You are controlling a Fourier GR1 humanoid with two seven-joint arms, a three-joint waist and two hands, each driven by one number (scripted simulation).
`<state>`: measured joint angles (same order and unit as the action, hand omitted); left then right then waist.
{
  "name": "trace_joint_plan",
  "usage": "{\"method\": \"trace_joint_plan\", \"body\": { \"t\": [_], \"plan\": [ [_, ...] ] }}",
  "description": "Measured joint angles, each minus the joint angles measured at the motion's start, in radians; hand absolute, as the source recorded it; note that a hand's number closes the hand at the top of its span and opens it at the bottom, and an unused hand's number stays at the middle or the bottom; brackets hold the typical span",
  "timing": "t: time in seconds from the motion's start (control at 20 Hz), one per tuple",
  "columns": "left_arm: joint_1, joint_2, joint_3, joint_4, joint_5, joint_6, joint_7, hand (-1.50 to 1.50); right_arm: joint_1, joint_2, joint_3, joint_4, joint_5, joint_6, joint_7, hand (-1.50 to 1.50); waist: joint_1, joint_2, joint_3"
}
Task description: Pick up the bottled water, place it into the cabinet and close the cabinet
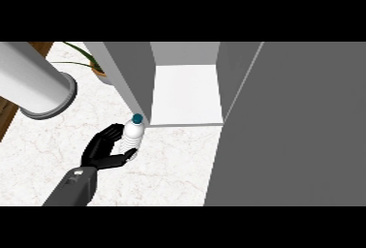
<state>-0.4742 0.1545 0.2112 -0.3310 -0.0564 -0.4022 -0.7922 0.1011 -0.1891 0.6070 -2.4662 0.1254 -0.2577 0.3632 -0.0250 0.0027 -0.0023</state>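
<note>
**Bottle at the cabinet's edge**

Head view: One hand shows, low on the left side of the view. It comes in from the left, so I take it for the left hand. Its fingers and thumb are curled around the bottled water. The bottle is white with a blue cap. It looks upright and stands over the white marble desk. I cannot tell if its bottom touches the desk or is just above it.

The cabinet is open. Its white shelf shows inside. The bottle's cap is right next to the front corner of the cabinet's left wall, so the bottle is not inside yet. The big gray door stands open and fills the right side of the view. The right hand does not show at all.

A gray pipe-like thing sits on the left, and a green plant peeks out behind the cabinet.

I think the pick-up step is done and the carrying step is going on. Next, the bottle needs to go a bit to the right, past the wall's edge, and onto the shelf. The cap could bump that corner. After that, the door needs closing.
</note>
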Motion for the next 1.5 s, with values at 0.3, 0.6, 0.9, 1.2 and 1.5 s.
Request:
{"method": "trace_joint_plan", "body": {
  "t": [0.3, 0.6, 0.9, 1.2, 1.5],
  "plan": [
    [-0.006, -0.025, -0.078, -0.036, -0.083, 0.08, -0.086, 1.5, -0.008, -0.017, -0.016, 0.0, -0.007, -0.005, 0.008, -1.5, 0.002, -0.002, 0.0],
    [0.02, -0.059, -0.063, -0.087, -0.09, 0.249, -0.165, 1.5, -0.032, -0.025, -0.036, 0.003, -0.012, -0.014, 0.027, -1.5, 0.012, -0.003, 0.001],
    [0.037, -0.108, -0.043, -0.173, -0.052, 0.335, -0.182, 1.5, -0.029, -0.029, -0.023, 0.001, -0.011, -0.027, 0.033, -1.5, 0.018, -0.006, 0.002],
    [0.038, -0.143, -0.121, -0.308, 0.076, 0.349, -0.074, 1.5, -0.038, -0.031, -0.031, -0.005, -0.015, -0.036, 0.046, -1.5, 0.02, -0.008, 0.002],
    [0.095, -0.135, -0.26, -0.461, 0.252, 0.415, 0.084, 1.5, 0.005, -0.049, -0.002, -0.009, -0.017, -0.048, 0.004, -1.5, 0.02, -0.008, 0.002]
  ]
}}
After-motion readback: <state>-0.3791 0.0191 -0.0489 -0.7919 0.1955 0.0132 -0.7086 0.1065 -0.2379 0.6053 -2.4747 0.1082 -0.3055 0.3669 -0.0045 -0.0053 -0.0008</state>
